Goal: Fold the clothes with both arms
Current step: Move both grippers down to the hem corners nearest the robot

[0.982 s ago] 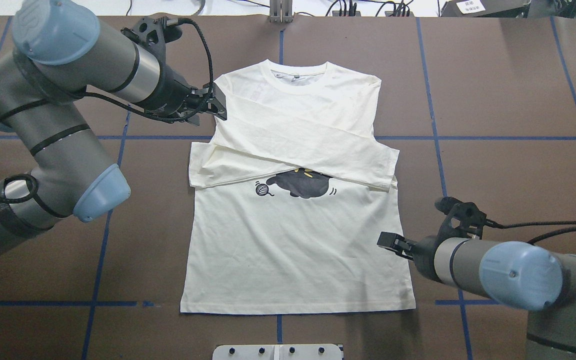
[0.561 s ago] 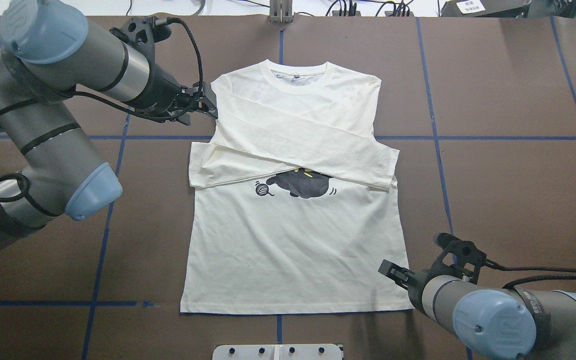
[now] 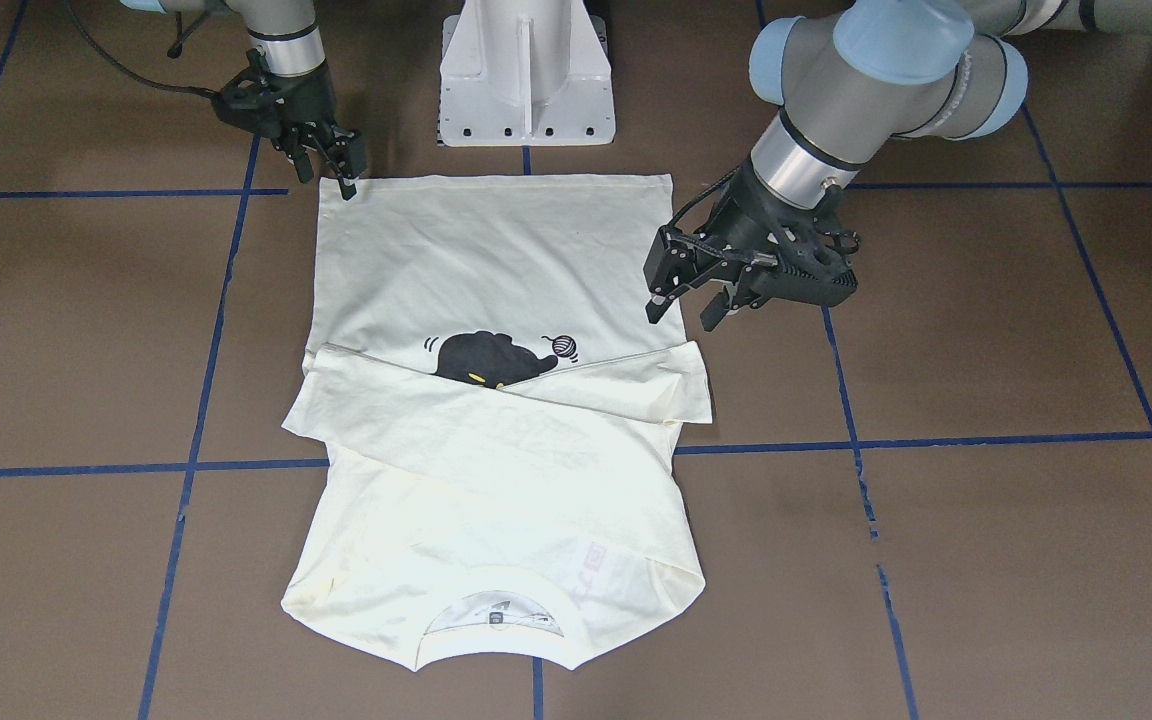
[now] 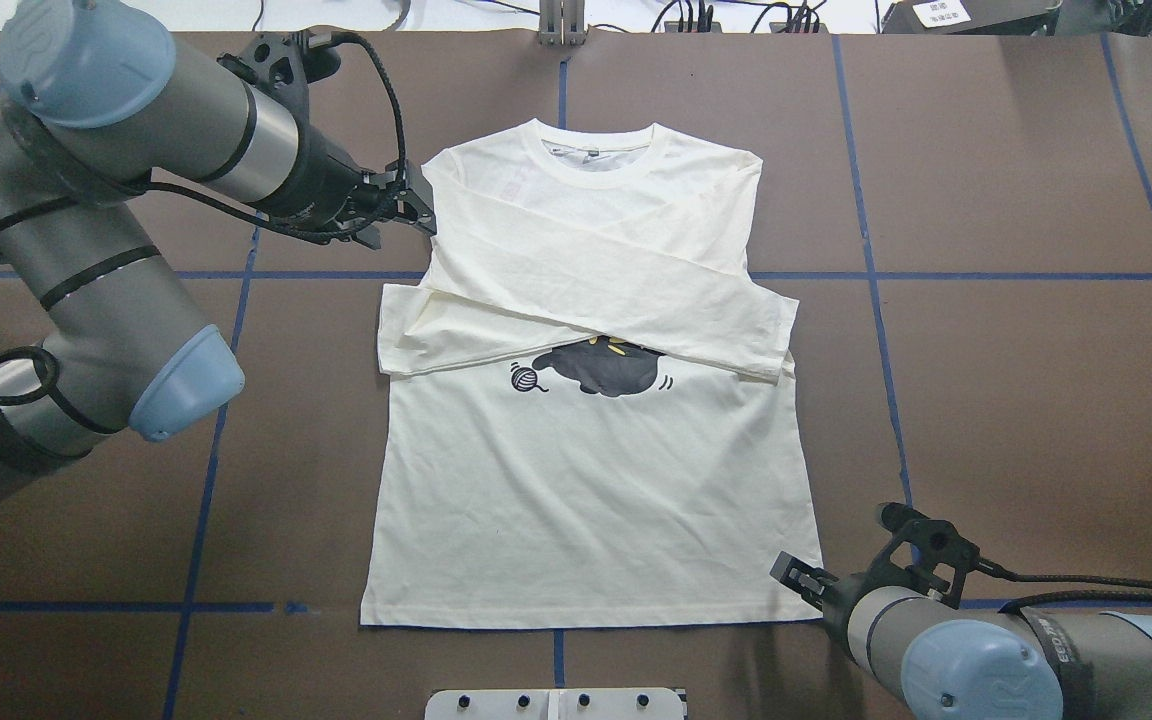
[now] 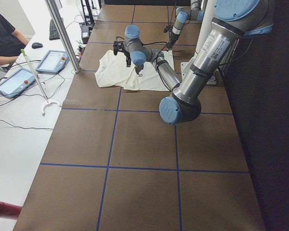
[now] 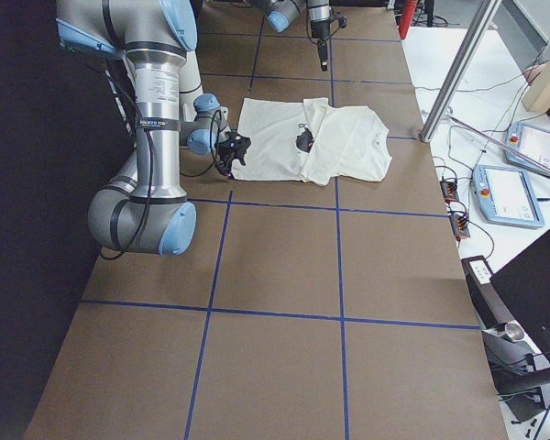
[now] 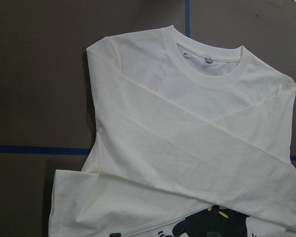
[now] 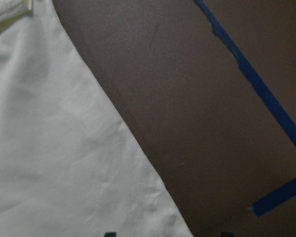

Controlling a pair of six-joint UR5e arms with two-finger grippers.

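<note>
- The T-shirt (image 4: 586, 480) lies flat and face up in the middle of the table (image 4: 986, 400); its long axis runs from the hem (image 4: 586, 618) on the robot's near side to the collar (image 4: 596, 165) on the far side.
- Both sleeves (image 4: 616, 290) are crossed over the chest; they cover the upper part of the cat print (image 4: 604, 370).
- The right gripper (image 4: 794, 575) sits low at the near right hem corner, fingers apart; in the right wrist view the shirt's side edge runs down between the two fingertips, so that corner lies just ahead of the fingers and is not yet pinched.
- The left gripper (image 4: 414, 208) is beside the far left shoulder, fingers apart and holding nothing; its wrist view takes in the whole upper shirt, so it looks to be well above the cloth.
- The arms are on diagonally opposite corners; the right is nearer the hem, the left nearer the collar; a lengthwise fold would call for the hem to travel far, toward the collar.
- The surface is a brown mat crossed by blue tape lines (image 4: 866, 200); the cloth lies smooth with faint creases; bare mat shows on every side of it; the white pedestal base (image 3: 526, 70) stands just beyond the hem.
</note>
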